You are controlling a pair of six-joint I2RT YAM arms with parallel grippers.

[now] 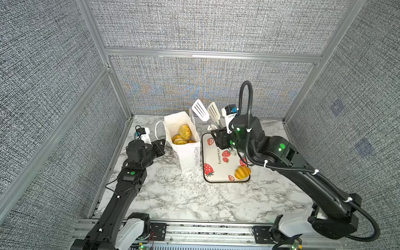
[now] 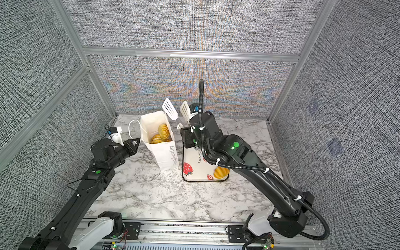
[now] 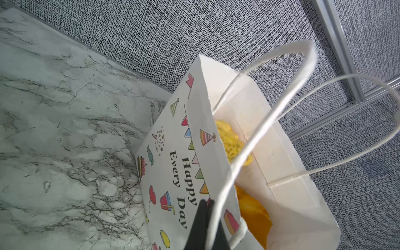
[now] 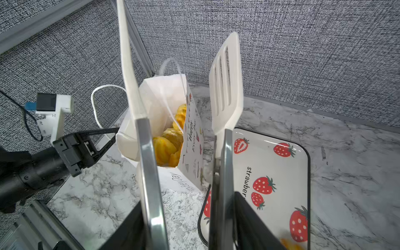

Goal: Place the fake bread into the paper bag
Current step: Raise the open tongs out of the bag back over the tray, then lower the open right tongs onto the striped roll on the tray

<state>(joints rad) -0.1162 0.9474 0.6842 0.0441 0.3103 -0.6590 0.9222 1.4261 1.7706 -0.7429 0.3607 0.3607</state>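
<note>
Grey woven-fabric wall panels (image 1: 209,22) in an aluminium frame enclose a white marble-patterned tabletop (image 1: 180,198). We locate the tall white paper bag (image 1: 188,156), with thin cord handles and "Happy Every Day" lettering, standing upright and open-mouthed near the middle of the tabletop. It is just beside the cream rectangular tray (image 1: 220,173) printed with red strawberries. We see several pieces of glossy golden-orange fake bread (image 1: 184,131) inside the bag, piled close to its rim; we cannot tell the exact number. One ridged golden-orange bun (image 1: 242,172) lies on a near corner of the tray, on the side away from the bag. The left gripper (image 1: 163,142) has its fingers pressed together on the bag's rim, on the side away from the tray, next to a cord handle. The right gripper (image 4: 188,225) clamps the steel arms of the white slotted-head tongs (image 4: 226,86). The two tong heads stand spread apart, carry nothing, and point upward beyond the far end of the tray, near the bag's mouth.
</note>
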